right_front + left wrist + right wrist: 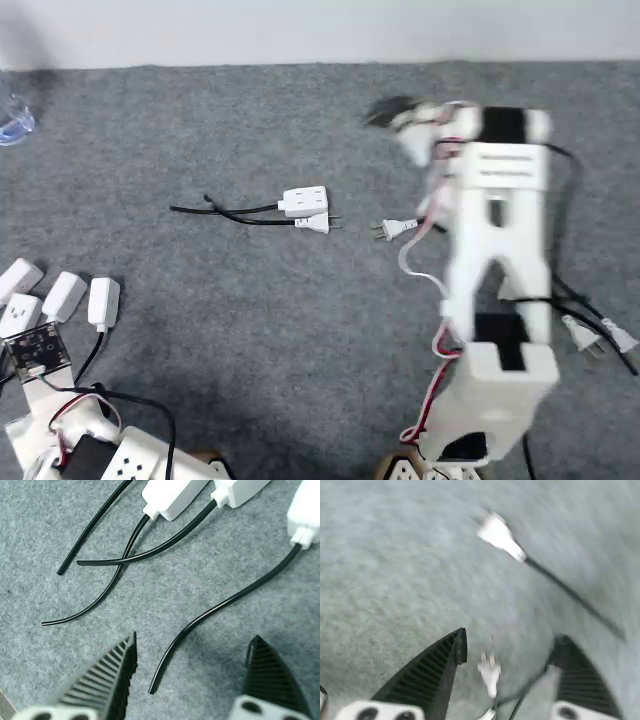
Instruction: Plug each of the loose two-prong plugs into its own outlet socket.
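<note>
In the left wrist view my left gripper (pixel 195 637) stands open just above the carpet, with a black cord end (pixel 165 670) lying between its fingers. Beyond it lie three white outlet sockets (pixel 172 495), each with a black cord. The high view shows those sockets (pixel 62 295) at the near left. My right gripper (pixel 512 637) is open over a small white plug (pixel 489 670). Farther off lies another white plug (pixel 497 532) on a black cord. A loose two-prong plug (pixel 395 228) lies mid-table, beside the right arm (pixel 495 250).
A white socket (pixel 305 199) with a plug (pixel 315 223) next to it sits at the table's middle, their black cords trailing left. Two more plugs (pixel 585 335) lie at the right by the right arm. A clear plastic object (pixel 12 120) sits at the far left edge.
</note>
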Motion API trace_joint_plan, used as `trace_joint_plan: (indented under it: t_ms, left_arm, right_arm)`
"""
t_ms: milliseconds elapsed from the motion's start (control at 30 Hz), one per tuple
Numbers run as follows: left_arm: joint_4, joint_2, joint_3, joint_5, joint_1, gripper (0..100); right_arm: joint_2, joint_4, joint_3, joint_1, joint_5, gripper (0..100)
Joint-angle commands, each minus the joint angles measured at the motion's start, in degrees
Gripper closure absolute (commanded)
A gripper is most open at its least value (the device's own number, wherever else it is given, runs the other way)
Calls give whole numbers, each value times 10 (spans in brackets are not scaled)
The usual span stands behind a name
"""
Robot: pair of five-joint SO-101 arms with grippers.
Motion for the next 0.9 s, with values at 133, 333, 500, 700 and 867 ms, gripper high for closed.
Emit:
trace_joint_plan:
  t_ms: [133,333,500,700,867]
  left_arm:
    - [3,-6,-3,-8,3,672]
    - [3,-6,-3,-8,3,672]
    - [3,-6,-3,-8,4,672]
    - [2,-6,-3,-8,4,672]
    - [2,-6,-3,-8,4,672]
  right_arm:
    - [96,-37,-8,-46,79,648]
    - [175,-102,-9,-36,125,649]
    - [222,-144,-9,-44,146,649]
    - [261,-199,-9,-40,146,649]
    - [269,-195,-9,-40,146,866]
